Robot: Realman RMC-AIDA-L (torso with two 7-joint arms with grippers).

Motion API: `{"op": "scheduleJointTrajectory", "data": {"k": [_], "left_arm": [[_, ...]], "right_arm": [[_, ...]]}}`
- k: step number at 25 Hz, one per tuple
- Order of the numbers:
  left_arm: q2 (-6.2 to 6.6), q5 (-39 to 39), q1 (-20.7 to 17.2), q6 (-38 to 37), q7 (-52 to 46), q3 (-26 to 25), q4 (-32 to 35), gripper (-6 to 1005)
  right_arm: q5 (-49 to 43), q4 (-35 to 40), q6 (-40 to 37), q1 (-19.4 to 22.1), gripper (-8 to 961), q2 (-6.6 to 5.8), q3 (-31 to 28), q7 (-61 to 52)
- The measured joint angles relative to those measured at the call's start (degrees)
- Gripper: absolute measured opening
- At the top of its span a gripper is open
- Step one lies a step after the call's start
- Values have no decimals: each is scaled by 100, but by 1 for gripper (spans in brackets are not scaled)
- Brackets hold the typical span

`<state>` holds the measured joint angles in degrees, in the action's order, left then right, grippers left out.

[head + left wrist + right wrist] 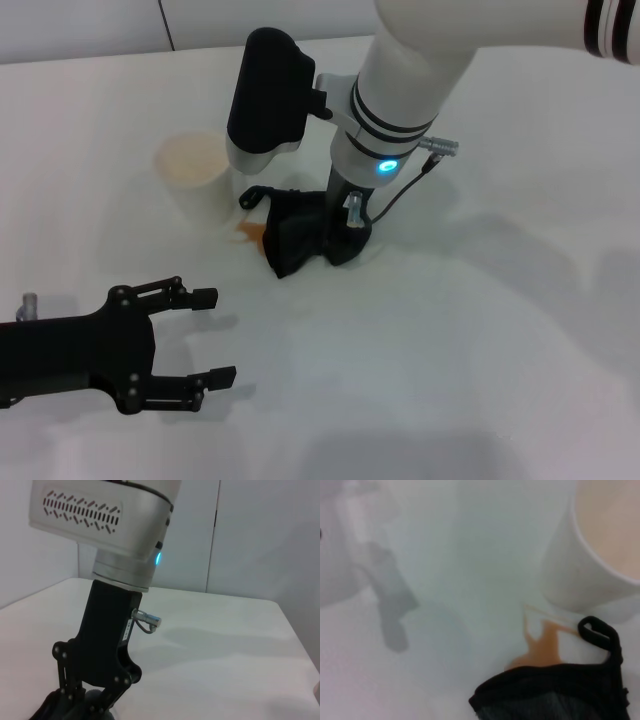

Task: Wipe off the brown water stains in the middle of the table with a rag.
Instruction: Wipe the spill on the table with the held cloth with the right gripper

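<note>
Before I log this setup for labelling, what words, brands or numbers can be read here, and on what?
None can be read.
The right gripper, pressing the rag at the brown water stains, bears a small label, too blurred to read.
The paper cup and the table are plain.

My head camera looks forward and down over the counter (pixel 480 350). My left wrist camera faces level across it at my right tool (pixel 82 700). My right wrist camera hangs close above the rag (pixel 550 695), stain (pixel 545 647) and cup (pixel 590 555), shared with the head view.
</note>
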<state>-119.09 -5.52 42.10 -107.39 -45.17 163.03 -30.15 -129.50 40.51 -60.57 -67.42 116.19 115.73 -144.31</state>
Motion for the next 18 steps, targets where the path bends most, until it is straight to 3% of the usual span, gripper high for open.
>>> {"op": "scheduleJointTrajectory", "data": {"k": [7, 18], "left_arm": [[-2, -3, 38, 0, -12, 0, 0, 860], [-9, -2, 55, 25, -22, 0, 12, 860]], "right_arm": [[108, 75, 42, -11, 133, 0, 127, 0], [842, 101, 253, -153, 132, 0, 849, 0]]}}
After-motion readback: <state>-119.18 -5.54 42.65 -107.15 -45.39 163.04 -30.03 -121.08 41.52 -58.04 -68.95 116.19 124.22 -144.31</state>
